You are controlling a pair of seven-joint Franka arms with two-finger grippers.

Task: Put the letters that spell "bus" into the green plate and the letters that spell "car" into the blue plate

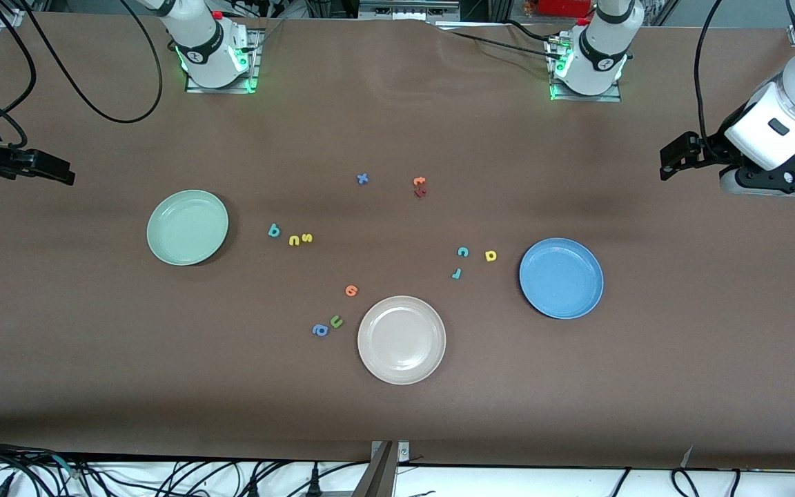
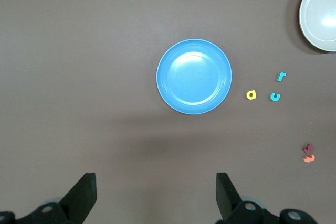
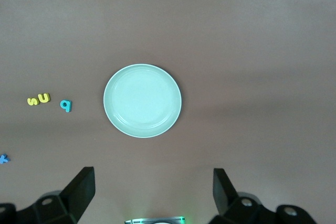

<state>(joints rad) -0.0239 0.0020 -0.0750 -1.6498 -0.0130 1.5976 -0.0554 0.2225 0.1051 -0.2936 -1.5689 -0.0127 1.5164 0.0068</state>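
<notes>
Nearest the front camera sat the beige plate (image 1: 401, 339), a decoy like the blue "a" (image 1: 320, 330) and green "u" (image 1: 336, 321) beside it. Both arms waited high at the table's ends. Below the right gripper (image 3: 152, 192), its jaws apart and empty, lay the green plate (image 3: 142, 100), with the teal "b" (image 3: 65, 105), yellow "u" (image 3: 44, 97) and yellow "s" (image 3: 33, 100) just past it. Below the left gripper (image 2: 156, 195), likewise spread and empty, lay the blue plate (image 2: 193, 76), and past it the yellow "a" (image 2: 251, 95), teal "c" (image 2: 275, 96) and teal "r" (image 2: 281, 76). Each tiny letter probably needed a centred, low pinch.
</notes>
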